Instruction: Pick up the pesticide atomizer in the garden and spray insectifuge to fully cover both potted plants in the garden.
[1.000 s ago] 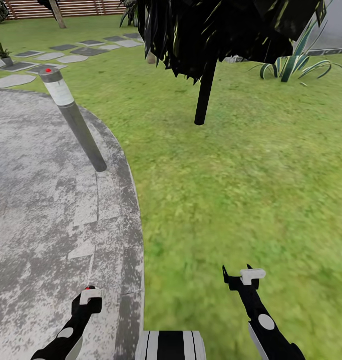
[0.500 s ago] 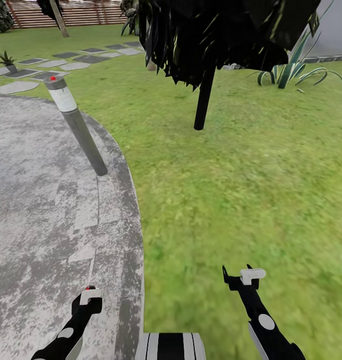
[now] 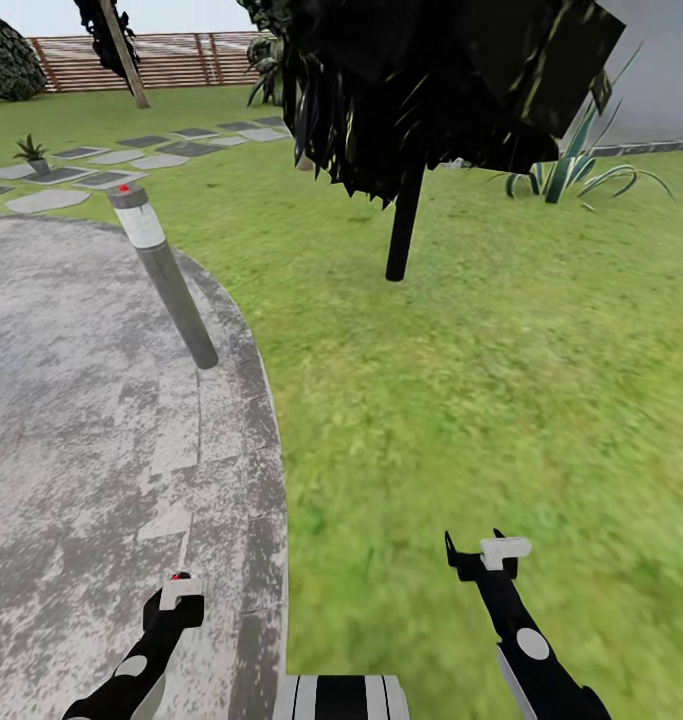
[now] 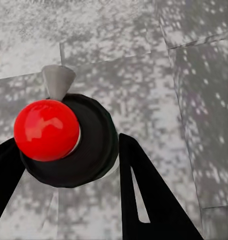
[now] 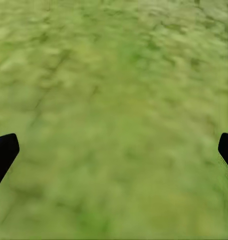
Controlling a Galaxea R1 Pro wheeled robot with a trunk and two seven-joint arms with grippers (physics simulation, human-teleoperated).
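Observation:
My left gripper (image 3: 178, 592) hangs low over the round stone patio (image 3: 81, 420), shut on the pesticide atomizer (image 4: 68, 145). From above, the atomizer is a dark round body with a red ball and a grey nozzle tip, wedged between the black fingers (image 4: 144, 200). My right gripper (image 3: 476, 552) is open over the lawn, its fingertips (image 5: 3, 152) wide apart with only grass between them. One potted plant (image 3: 31, 152), a small green rosette in a grey pot, stands far off at the back left among the stepping stones. The second potted plant is out of view.
A grey bollard lamp (image 3: 166, 285) with a red dot stands on the patio's edge ahead left. A dark tree trunk (image 3: 404, 225) under black foliage stands ahead on the lawn. A striped agave (image 3: 571, 165) grows at the back right. The brown slatted fence (image 3: 181, 60) closes the far side.
The whole picture has slid downward, so the camera has moved; more of the fence and sky shows at the top. Both arms keep their pose.

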